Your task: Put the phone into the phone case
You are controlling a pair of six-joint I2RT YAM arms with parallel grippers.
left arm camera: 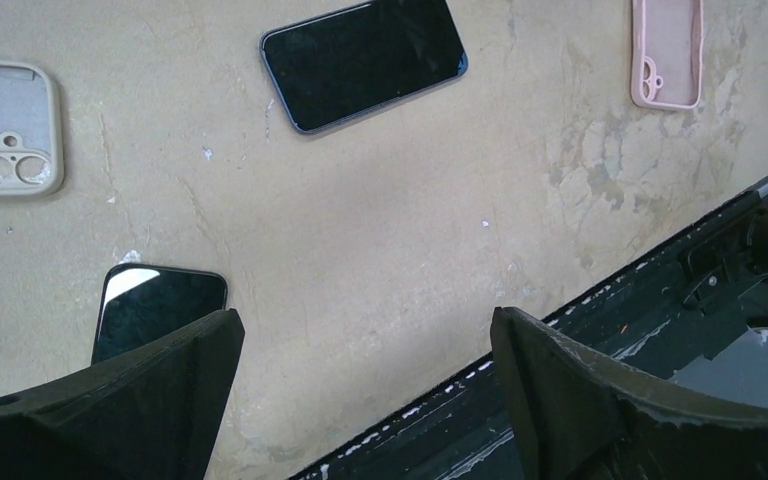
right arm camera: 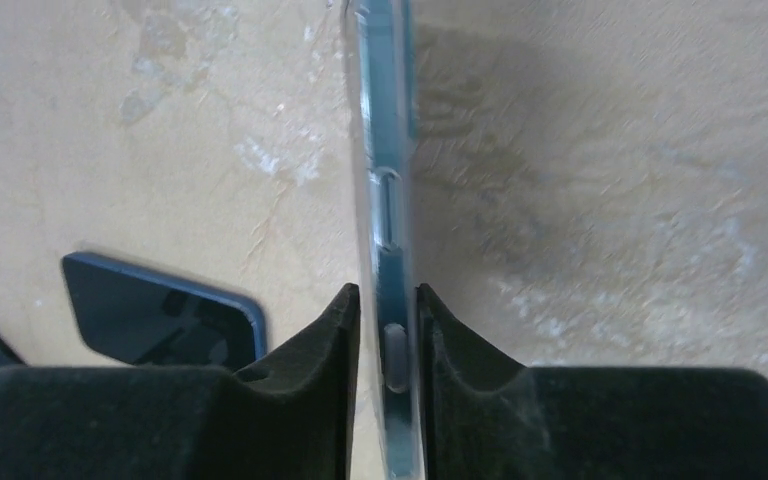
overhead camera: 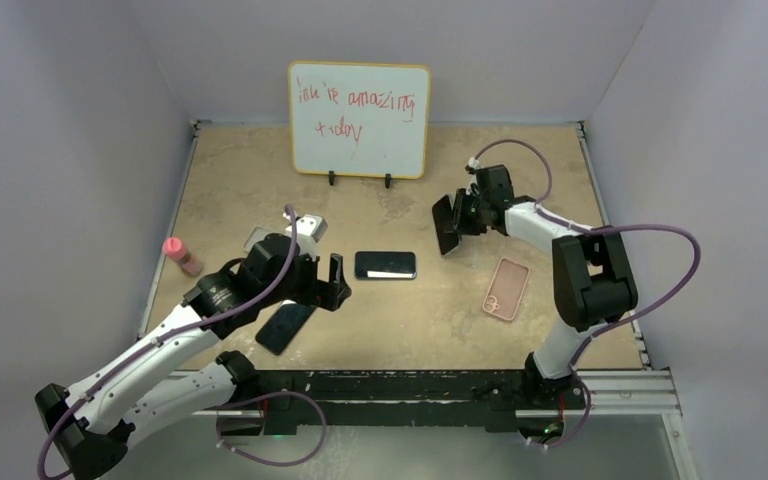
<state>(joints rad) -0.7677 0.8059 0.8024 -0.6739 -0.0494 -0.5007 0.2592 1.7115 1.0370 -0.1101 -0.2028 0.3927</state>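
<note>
The right gripper [right arm camera: 388, 300] is being squeezed together on the thin edge of a phone. The phone is being held up on its side, and it is sticking out straight ahead of the fingers, above the table [right arm camera: 610, 200]. A blue phone [right arm camera: 160, 310] is lying flat on the table, down and to the left of these fingers. It is near the held phone but not touching it.

The left gripper [left arm camera: 365, 325] is being held wide apart, and nothing is being gripped in it. The same blue phone is lying ahead of the gap between its fingers. A second phone [left arm camera: 155, 305] is lying just beside one finger [left arm camera: 130, 400] and is partly hidden by it. A beige case [left arm camera: 5, 130] is lying farther off, ahead and to the left. A pink case [left arm camera: 668, 52] is lying far ahead and to the right.

The step in hand is probably that the held phone is being laid down on the table. To do it well, the phone is best laid flat, with its screen up. The phone needs only a clear spot on the table. The phone should be lowered gently and then let go. The phone should not be squeezed too hard, because it looks thin and may bend.
</note>
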